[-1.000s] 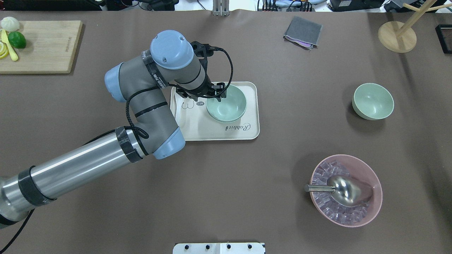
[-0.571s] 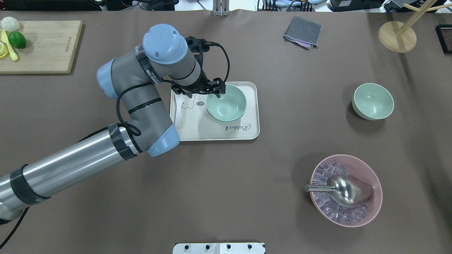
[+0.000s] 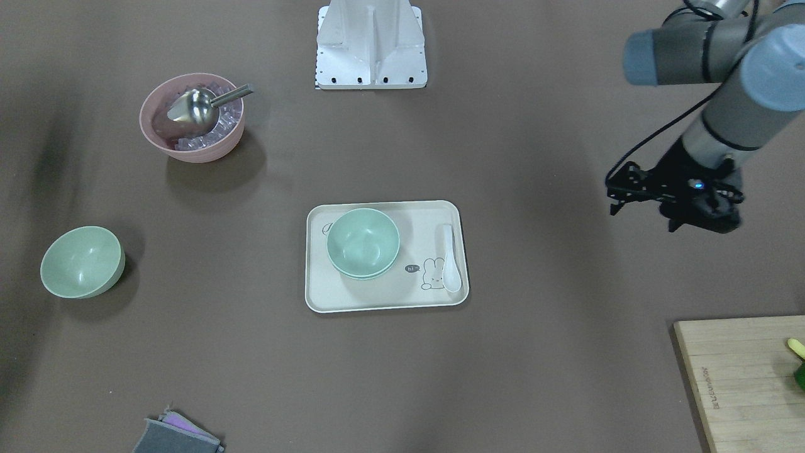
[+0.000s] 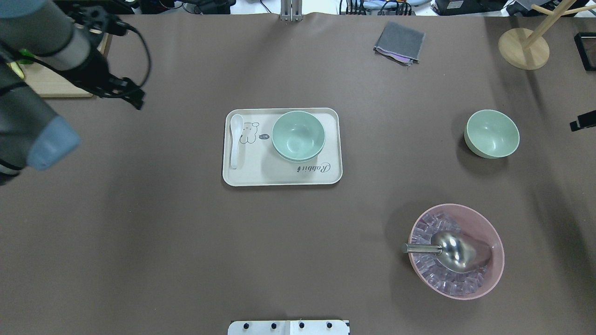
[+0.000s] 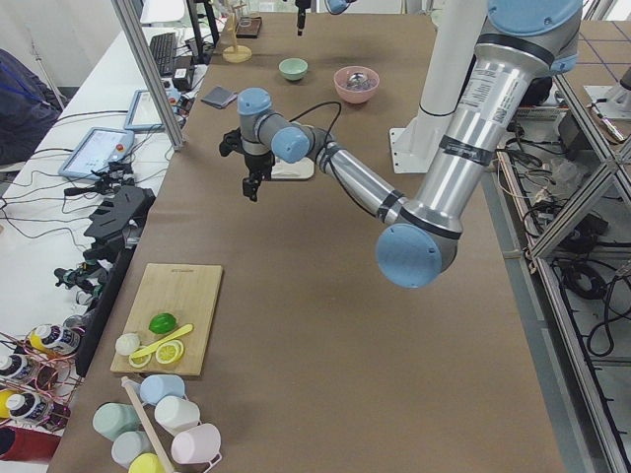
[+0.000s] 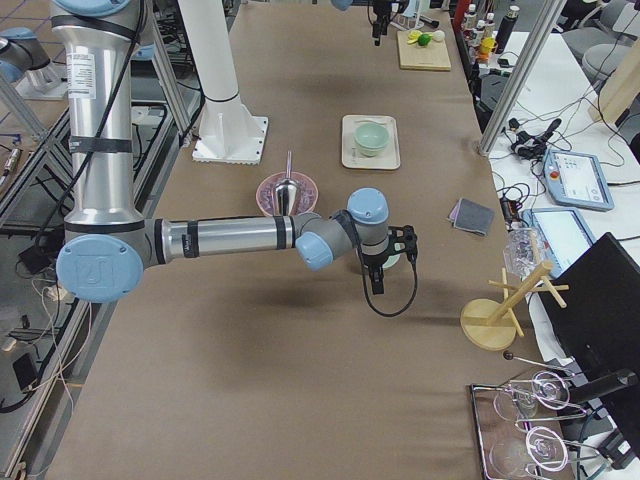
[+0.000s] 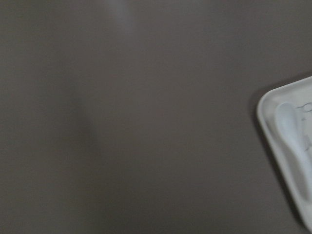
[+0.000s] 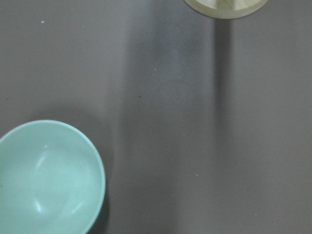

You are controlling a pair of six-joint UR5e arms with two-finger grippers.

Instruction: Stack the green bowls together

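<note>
Two green bowls (image 4: pixel 298 136) sit nested on the cream tray (image 4: pixel 279 174); the front view shows both rims of the stack (image 3: pixel 363 243). A third green bowl (image 4: pixel 492 133) stands alone on the table at the right, and also shows in the front view (image 3: pixel 82 262) and the right wrist view (image 8: pixel 46 178). My left gripper (image 4: pixel 135 99) (image 3: pixel 613 196) hangs open and empty above the table, far left of the tray. Only a tip of my right gripper (image 4: pixel 579 124) shows at the right edge, just right of the lone bowl; it is open.
A pink bowl (image 4: pixel 456 251) with ice and a metal scoop stands front right. A white spoon (image 4: pixel 236 139) lies on the tray's left side. A cutting board (image 4: pixel 60 86) is far left, a grey cloth (image 4: pixel 399 42) and wooden stand (image 4: pixel 524 49) at the back.
My left gripper has pulled away from the bowl on the tray, moving far to the left and back. The bowl stays nested on the tray. A right gripper tip now shows at the right edge.
</note>
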